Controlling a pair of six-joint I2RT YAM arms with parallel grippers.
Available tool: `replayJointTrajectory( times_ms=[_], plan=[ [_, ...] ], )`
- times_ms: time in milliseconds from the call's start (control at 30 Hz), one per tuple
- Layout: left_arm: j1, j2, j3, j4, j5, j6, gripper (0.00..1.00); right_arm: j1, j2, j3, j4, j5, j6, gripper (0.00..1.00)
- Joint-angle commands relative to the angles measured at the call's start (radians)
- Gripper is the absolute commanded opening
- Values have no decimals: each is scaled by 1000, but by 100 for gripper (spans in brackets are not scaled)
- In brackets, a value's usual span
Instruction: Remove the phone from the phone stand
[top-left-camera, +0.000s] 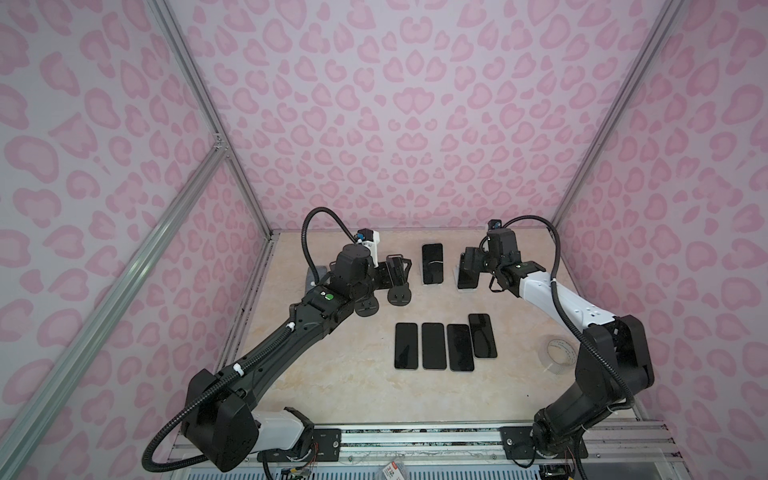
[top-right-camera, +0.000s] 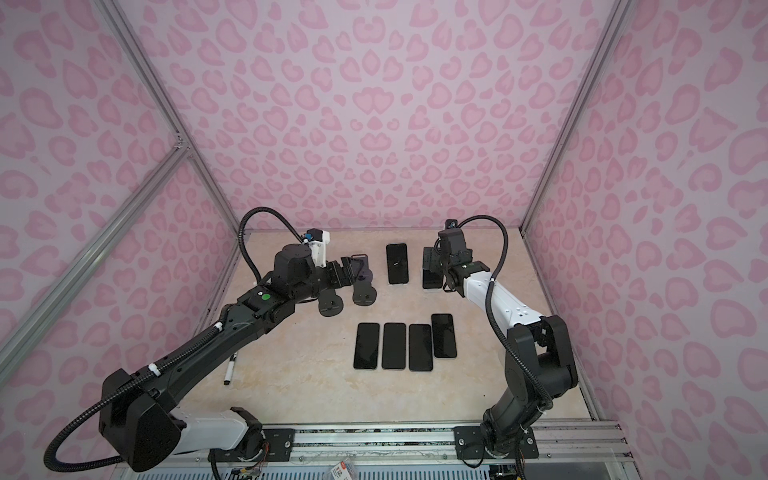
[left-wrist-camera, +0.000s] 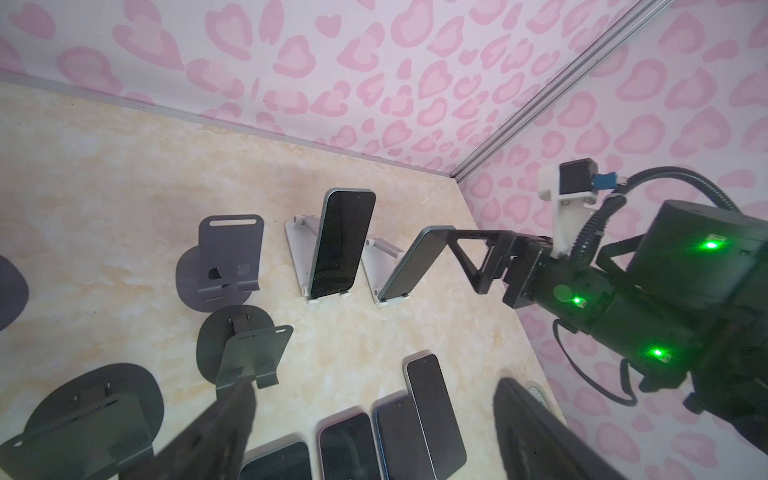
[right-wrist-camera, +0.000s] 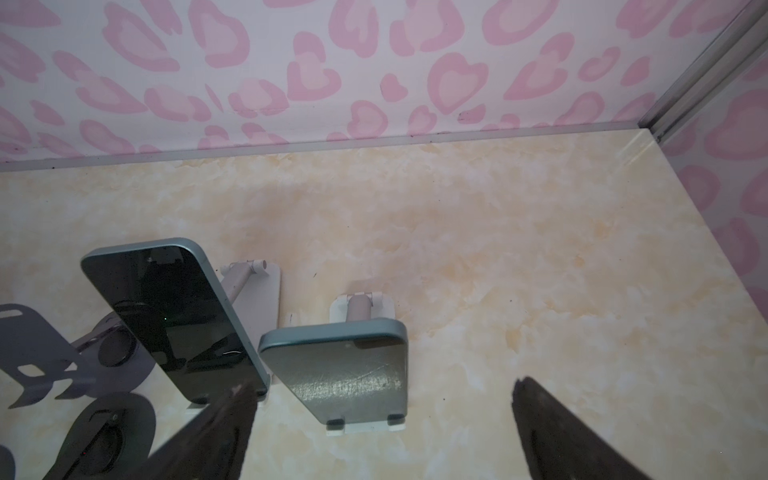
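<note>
Right claw (right-wrist-camera: 382, 383) gapes at the phone (right-wrist-camera: 340, 365) top views half hide.

Marbled beige table (top-left-camera: 332, 395).
Four phones (top-left-camera: 434, 346) flat in a row; dark stands (top-left-camera: 399, 296), white stands (left-wrist-camera: 296, 249) behind; tape roll (top-left-camera: 559, 356); pen (top-right-camera: 230, 369).

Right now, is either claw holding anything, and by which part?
Nothing is held. The right claw stands open at the phone on its white stand; the left claw is open and empty.
</note>
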Motion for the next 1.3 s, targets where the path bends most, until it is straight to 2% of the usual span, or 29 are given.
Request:
replayJointTrajectory(
  times_ms=[0, 367, 533, 1267],
  plan=[
    [1, 2, 3, 37, 26, 16, 91, -3, 26, 6, 71, -25, -40, 98],
    [5, 13, 1, 35, 18, 32, 91, -6, 46, -10, 159, -103, -75, 98],
    [5, 9, 1, 37, 20, 32, 90, -8, 66, -8, 191, -50, -43, 98],
    [13, 25, -3, 41, 38, 14, 90, -19, 130, -25, 251, -128, -13, 98]
  ],
)
